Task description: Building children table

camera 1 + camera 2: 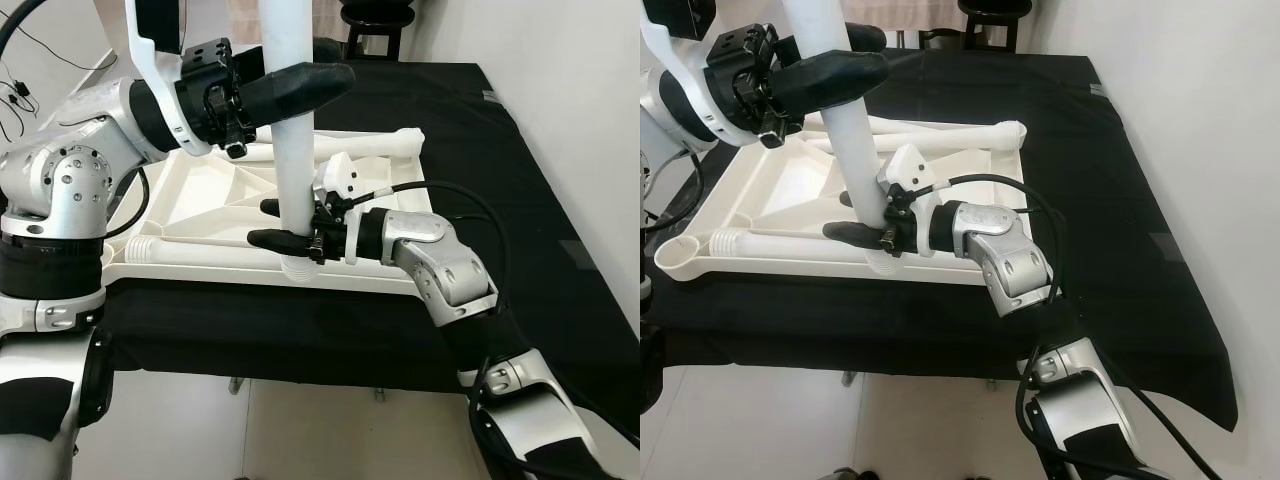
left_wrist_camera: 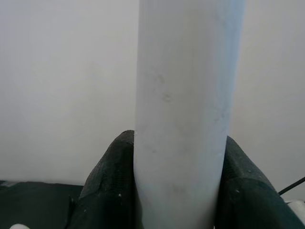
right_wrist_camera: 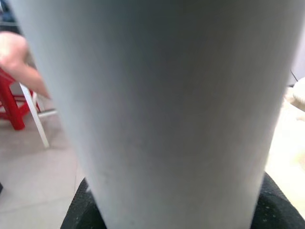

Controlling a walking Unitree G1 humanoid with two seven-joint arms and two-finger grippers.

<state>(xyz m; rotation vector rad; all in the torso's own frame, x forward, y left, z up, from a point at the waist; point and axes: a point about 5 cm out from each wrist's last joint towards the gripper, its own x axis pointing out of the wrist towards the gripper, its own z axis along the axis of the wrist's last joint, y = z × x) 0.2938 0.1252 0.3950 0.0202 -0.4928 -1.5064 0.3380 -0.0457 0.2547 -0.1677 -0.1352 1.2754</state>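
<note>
Table leg (image 1: 293,150): white plastic tube, upright, centre of the left eye view, its foot held just over the front edge of the tabletop.
Tabletop (image 1: 215,195): white, lying underside up on the black cloth (image 1: 500,200), so the sockets face upward for fitting.
Left gripper (image 1: 300,88): upper left of frame, fingers closed round the leg high up, probably to keep it vertical.
Right gripper (image 1: 285,222): centre, fingers clamped on the leg just above its free threaded end, likely to steer and twist the base home.
Spare legs (image 1: 365,146): two lying flat on the tabletop, apparently awaiting fitting.
</note>
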